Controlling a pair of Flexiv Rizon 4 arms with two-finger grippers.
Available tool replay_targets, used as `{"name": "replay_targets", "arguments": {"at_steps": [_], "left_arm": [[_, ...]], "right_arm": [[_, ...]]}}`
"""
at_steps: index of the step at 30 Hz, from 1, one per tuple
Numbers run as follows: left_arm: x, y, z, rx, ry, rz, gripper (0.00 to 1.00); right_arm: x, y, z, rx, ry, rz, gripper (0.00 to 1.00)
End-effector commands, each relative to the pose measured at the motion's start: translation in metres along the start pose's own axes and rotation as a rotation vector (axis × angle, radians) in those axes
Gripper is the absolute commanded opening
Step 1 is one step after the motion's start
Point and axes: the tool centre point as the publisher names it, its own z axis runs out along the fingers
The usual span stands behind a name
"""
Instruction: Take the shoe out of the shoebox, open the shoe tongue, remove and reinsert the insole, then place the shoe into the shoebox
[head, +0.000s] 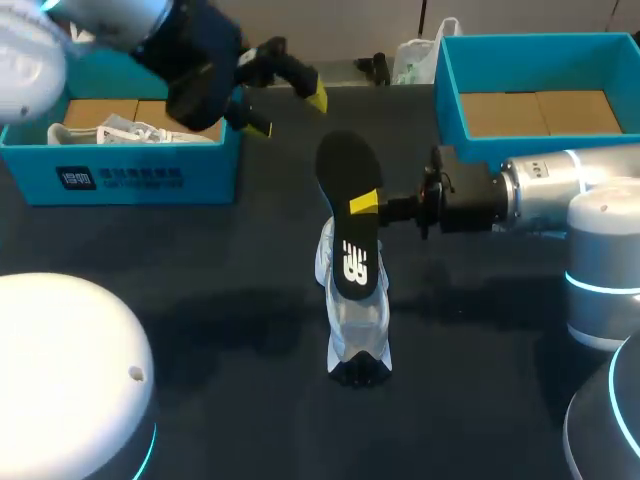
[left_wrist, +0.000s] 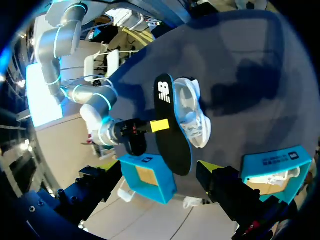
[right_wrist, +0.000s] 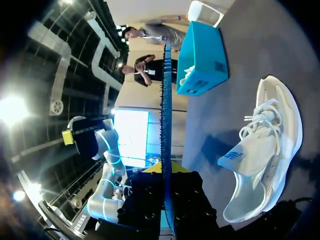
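Progress: shoe (head: 355, 320) is out of its box and lies on the table (head: 230, 300), centre of frame, heel toward the bottom edge. Insole (head: 348, 165) is out too. The right gripper (head: 365, 203) is clamped on its edge about halfway along and holds it above the shoe, running along the shoe's length. Tongue state not clear from here.

Left to do, my read: insole back in the shoe, then the shoe into a box.

Left gripper (head: 289, 113) is upper left of frame, up off the table, fingers spread, holding nothing, well apart from the shoe.

Room: one blue box (head: 140, 175) is at the upper left, with something white inside; can't tell what. Another blue box (head: 450, 90) is at the upper right, showing a bare cardboard floor. The shoe sits between them, lower down, with dark table open on both sides. The right arm comes in level from the right edge, just below the upper-right box, so a lift toward that box would pass near its front wall.
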Motion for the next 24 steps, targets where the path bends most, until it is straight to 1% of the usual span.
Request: {"name": "replay_targets", "arguments": {"at_steps": [1,2,5,11,16,20,24], "left_arm": [[-0.008,0.016,0.01,0.096,0.342,-0.021,1.0],[-0.009,0.02,0.015,0.11,0.362,-0.024,1.0],[-0.013,0.027,0.021,0.139,0.376,-0.025,1.0],[-0.023,0.034,0.035,0.19,0.428,-0.031,1.0],[-0.026,0.045,0.054,0.265,0.45,-0.081,1.0],[-0.035,0.051,0.065,0.287,0.469,-0.075,1.0],[-0.043,0.049,0.075,0.298,0.499,-0.047,1.0]], "right_arm": [[0.0,0.0,0.002,-0.002,-0.003,0.001,0.0],[0.0,0.0,0.002,-0.002,-0.003,0.001,0.0],[0.0,0.0,0.002,-0.002,-0.003,0.001,0.0],[0.0,0.0,0.002,-0.002,-0.003,0.001,0.0],[0.0,0.0,0.002,-0.002,-0.003,0.001,0.0],[0.0,0.0,0.002,-0.002,-0.003,0.001,0.0],[0.0,0.0,0.002,-0.002,-0.003,0.001,0.0]]}}
